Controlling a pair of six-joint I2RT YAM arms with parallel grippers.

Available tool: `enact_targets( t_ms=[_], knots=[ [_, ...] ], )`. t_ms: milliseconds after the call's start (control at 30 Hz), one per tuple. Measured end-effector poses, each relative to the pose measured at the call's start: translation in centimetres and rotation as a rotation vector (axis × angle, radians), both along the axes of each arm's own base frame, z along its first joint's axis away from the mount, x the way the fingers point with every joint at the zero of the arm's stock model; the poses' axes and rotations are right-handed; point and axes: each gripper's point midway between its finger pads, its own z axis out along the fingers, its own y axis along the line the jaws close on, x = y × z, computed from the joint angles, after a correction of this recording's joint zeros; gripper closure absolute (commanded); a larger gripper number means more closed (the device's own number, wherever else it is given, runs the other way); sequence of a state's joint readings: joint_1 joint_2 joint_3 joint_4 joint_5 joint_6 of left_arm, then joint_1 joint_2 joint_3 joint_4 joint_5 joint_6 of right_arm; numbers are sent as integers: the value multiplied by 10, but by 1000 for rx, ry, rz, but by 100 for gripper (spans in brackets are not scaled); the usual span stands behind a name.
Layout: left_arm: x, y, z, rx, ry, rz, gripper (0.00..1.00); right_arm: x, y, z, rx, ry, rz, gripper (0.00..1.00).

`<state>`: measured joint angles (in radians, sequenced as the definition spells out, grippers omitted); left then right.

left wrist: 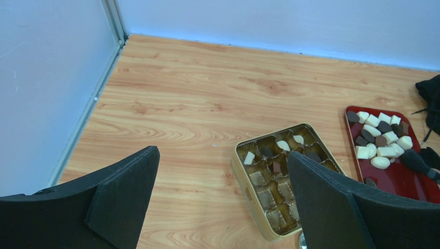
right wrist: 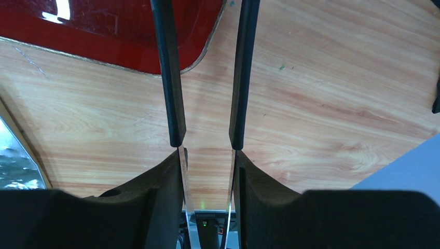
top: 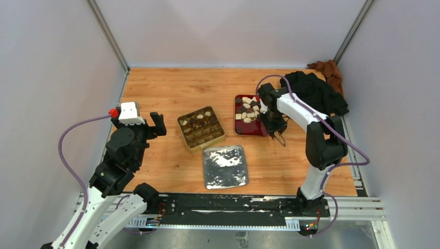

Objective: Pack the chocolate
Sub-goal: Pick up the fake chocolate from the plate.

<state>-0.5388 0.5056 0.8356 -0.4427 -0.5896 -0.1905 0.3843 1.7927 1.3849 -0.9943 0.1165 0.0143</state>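
The wooden table (top: 171, 93) carries a black cloth (top: 316, 91) at far right, a silver lid (top: 224, 166) near the front, a gold tin (top: 209, 146) behind it and a red tray (top: 258, 130) to the tin's right. The left gripper (left wrist: 222, 153) hangs over the left side, fingers spread wide and empty, while the right gripper (right wrist: 207, 158), at the tray's near edge, pinches tongs (right wrist: 168, 78) whose arms stand apart. Most chocolate (top: 248, 109) lies in the red tray, and a few pieces are in the tin.
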Motion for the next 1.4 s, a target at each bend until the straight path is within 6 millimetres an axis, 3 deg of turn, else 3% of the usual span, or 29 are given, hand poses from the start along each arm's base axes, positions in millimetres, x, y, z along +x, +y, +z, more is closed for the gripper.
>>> enact_targets(
  t_ms=[267, 733, 1067, 1400],
  knots=[
    [0, 0, 0, 0, 0, 0, 0, 10, 2, 2, 6, -16, -2, 59],
    [0, 0, 0, 0, 0, 0, 0, 9, 2, -6, 13, 25, 20, 62],
    [0, 0, 0, 0, 0, 0, 0, 0, 7, -5, 44, 59, 31, 64],
    [0, 0, 0, 0, 0, 0, 0, -13, 9, 10, 51, 55, 52, 60]
  ],
)
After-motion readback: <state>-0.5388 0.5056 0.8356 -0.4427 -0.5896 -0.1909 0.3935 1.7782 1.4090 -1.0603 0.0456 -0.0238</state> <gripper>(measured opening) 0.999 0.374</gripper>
